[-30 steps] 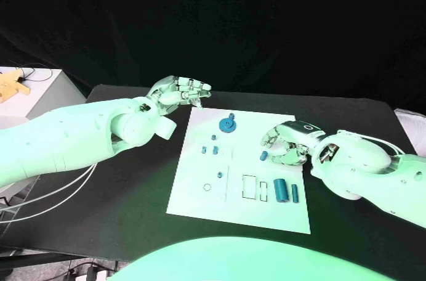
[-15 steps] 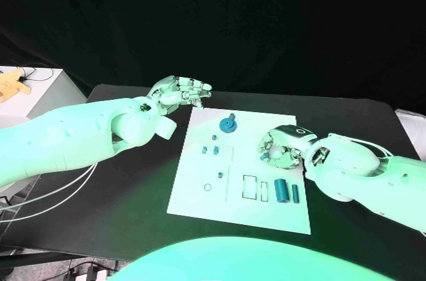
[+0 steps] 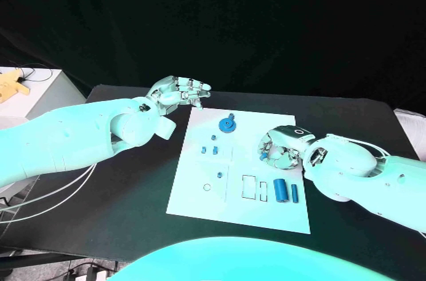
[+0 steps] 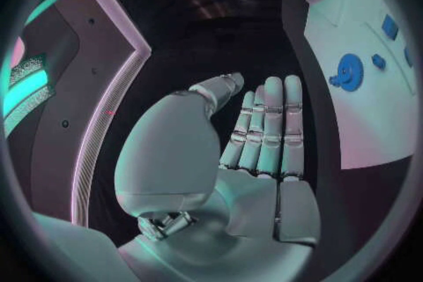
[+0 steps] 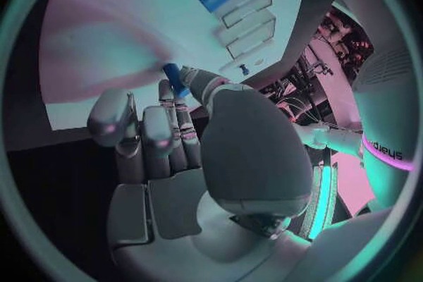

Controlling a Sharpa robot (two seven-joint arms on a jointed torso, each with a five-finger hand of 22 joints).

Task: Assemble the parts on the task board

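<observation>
**Right hand on small blue part at board's right side; left hand idle beyond upper left corner**

Task board point(image 3: 197, 195): white plate, centre of the head view, on the black table point(image 3: 116, 225).

Right hand point(image 3: 282, 148): located over the right-centre portion of the board. Fingers curled downward toward the plate. In the right wrist view, the thumb and a finger point(image 5: 168, 102) meet on a small blue peg point(image 5: 173, 79) whose far end is at the board surface. The hand grips this peg. In the head view the peg shows as a blue spot point(image 3: 263, 155) at the left edge of the hand.

Left hand point(image 3: 180, 90): located in the upper left-centre of the head view, above the table just beyond the board's upper left corner. Fingers loosely bent, apart, nothing held. The left wrist view confirms the palm point(image 4: 256, 148) is bare, with the fingers side by side and extended.

Parts on the board:
- Blue gear point(image 3: 227, 126), upper centre.
- Two small blue pieces point(image 3: 209, 150), left-centre, side by side.
- Large blue cylinder point(image 3: 279, 190), lower right, lying flat.
- Thinner blue bar point(image 3: 295, 193), just beside the cylinder on its right.
- Outlined rectangular slots point(image 3: 249, 187), left of the cylinder.
</observation>
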